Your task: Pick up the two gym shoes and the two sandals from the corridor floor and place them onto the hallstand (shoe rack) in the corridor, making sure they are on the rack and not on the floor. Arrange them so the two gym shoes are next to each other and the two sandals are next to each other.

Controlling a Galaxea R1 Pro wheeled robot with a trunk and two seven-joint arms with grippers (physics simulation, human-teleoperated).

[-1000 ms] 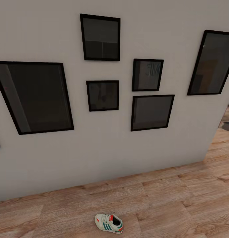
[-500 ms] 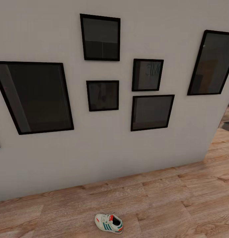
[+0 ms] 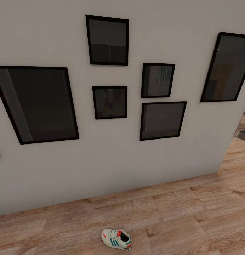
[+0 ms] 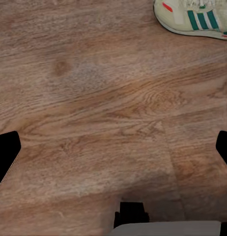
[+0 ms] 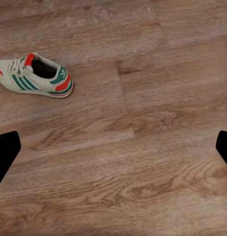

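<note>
Gym shoe (image 3: 116, 239): one of them shows, a white sneaker with three teal side stripes and orange-red patches at tongue and heel, standing upright on its sole on the corridor floor (image 3: 193, 216), a short way out from the foot of a pale grey wall (image 3: 112, 159). In the right wrist view the same gym shoe (image 5: 35, 76) sits alone on the wood planks, its dark opening facing up and its heel patch turned toward the middle of the picture. In the left wrist view only part of the gym shoe (image 4: 194, 18) shows at the picture's edge, cut off there. Seven black-framed pictures hang on the wall, counting the sliver of one at the left edge: one large frame (image 3: 36, 103), one tall frame (image 3: 107, 40) above a small square frame (image 3: 110, 102), two mid-sized ones (image 3: 158, 80) stacked to the right of those, and another tall frame (image 3: 227, 67) near the wall's corner. The left gripper (image 4: 113, 147) has its two dark fingertips (image 4: 5, 155) far apart at opposite edges, spread wide with only bare floor between them. The right gripper (image 5: 113, 147) is likewise spread, holding nothing, its fingertips (image 5: 5, 155) well clear of the shoe.
</note>
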